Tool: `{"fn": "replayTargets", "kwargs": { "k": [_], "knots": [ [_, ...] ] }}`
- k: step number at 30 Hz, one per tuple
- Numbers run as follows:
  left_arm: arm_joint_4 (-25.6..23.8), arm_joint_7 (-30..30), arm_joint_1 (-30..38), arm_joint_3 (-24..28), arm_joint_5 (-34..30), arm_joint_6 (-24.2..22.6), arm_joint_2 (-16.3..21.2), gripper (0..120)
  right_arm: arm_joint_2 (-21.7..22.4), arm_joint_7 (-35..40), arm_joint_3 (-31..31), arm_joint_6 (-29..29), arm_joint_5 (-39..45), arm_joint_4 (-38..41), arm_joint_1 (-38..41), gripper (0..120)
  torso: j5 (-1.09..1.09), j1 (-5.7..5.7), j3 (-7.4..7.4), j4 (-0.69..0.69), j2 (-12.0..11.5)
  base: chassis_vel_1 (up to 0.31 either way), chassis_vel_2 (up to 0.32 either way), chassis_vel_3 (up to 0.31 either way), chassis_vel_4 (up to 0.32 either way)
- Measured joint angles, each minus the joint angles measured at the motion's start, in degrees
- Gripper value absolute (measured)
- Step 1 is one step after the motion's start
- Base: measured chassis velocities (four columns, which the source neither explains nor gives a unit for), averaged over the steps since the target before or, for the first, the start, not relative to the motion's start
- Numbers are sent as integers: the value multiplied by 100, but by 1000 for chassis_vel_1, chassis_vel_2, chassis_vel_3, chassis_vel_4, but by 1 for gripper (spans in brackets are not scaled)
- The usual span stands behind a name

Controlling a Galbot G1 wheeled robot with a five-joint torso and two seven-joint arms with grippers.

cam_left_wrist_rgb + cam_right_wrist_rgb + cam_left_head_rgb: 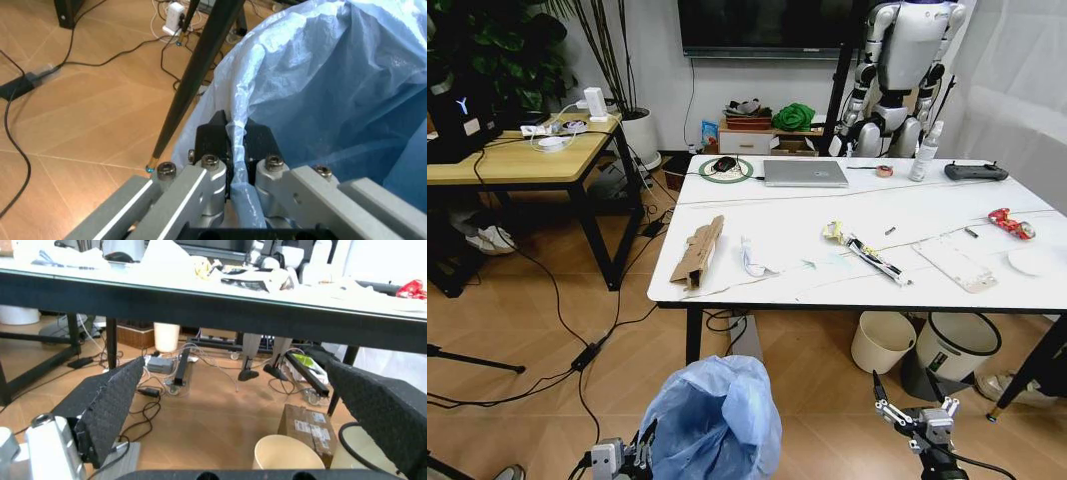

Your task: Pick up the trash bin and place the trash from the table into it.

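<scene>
The left gripper (235, 150) is closed tight on the rim of the trash bin (715, 420), a fold of its crinkly light-blue bag pinched between the two black fingers (212, 136); the puffy bag swells up right beside it, below the near edge of the table (847, 295). Off to the other side of the bin, the right gripper (910, 408) hovers low over the wooden floor with its fingers spread wide and nothing between them; its padded fingers (110, 407) frame the space under the table. Just beyond that gripper, under the table, stand a cream round bin (882, 341) and a white bin (954, 346) with a black rim. Above and ahead of both grippers the trash lies scattered on the white top: a torn cardboard strip (699, 251) ahead of the left gripper, crumpled white paper (755, 258) next to it, a colourful wrapper (867, 251) ahead of the right gripper, then a flat white packet (954, 264) and, farthest out on the right gripper's side, a crushed red can (1011, 223). Past the litter, at the table's far edge, sit a silver laptop (804, 173) and a clear spray bottle (925, 152)
</scene>
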State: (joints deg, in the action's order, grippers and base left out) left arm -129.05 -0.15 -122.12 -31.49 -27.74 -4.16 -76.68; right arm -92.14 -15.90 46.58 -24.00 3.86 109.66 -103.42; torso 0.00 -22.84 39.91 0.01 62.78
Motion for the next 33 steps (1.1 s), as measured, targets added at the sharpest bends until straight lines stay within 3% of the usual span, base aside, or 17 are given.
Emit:
{"fn": "replayTargets", "kwargs": {
  "k": [10, 19, 24, 27, 30, 33],
  "knots": [
    [11, -50, 24, 78, 151, 9, -74, 0, 0, -61, 24, -133, 14, 29, -6, 100, 0, -113, 147, 0, 260, 0, 0, 0, 0],
    [-17, -150, 4, 160, 380, 234, -90, 0, 0, -142, 23, -593, 132, 7, -19, 100, 0, -230, 289, -1, 519, 0, 0, 0, 0],
    [-49, -123, -72, 138, 565, 426, -61, 0, 0, 160, -135, -112, 373, 279, -84, 100, 0, -273, 337, -1, 609, 0, 0, 0, 0],
    [-87, -99, -85, 7, 593, 504, -25, 0, 0, 408, -277, 481, 669, 777, -89, 100, -1, -276, 341, -1, 618, 0, 0, 0, 0],
    [-32, -81, -89, -208, 572, 509, -31, 0, 310, 733, -560, 1103, 1080, 1403, -79, 100, -1, -276, 340, -3, 616, 0, 0, 0, 0],
    [0, -77, -113, -287, 542, 508, -46, 0, 506, 909, -689, 1321, 1203, 1608, -51, 100, -2, -276, 339, -3, 613, 0, 0, 0, 0]
  ]
}}
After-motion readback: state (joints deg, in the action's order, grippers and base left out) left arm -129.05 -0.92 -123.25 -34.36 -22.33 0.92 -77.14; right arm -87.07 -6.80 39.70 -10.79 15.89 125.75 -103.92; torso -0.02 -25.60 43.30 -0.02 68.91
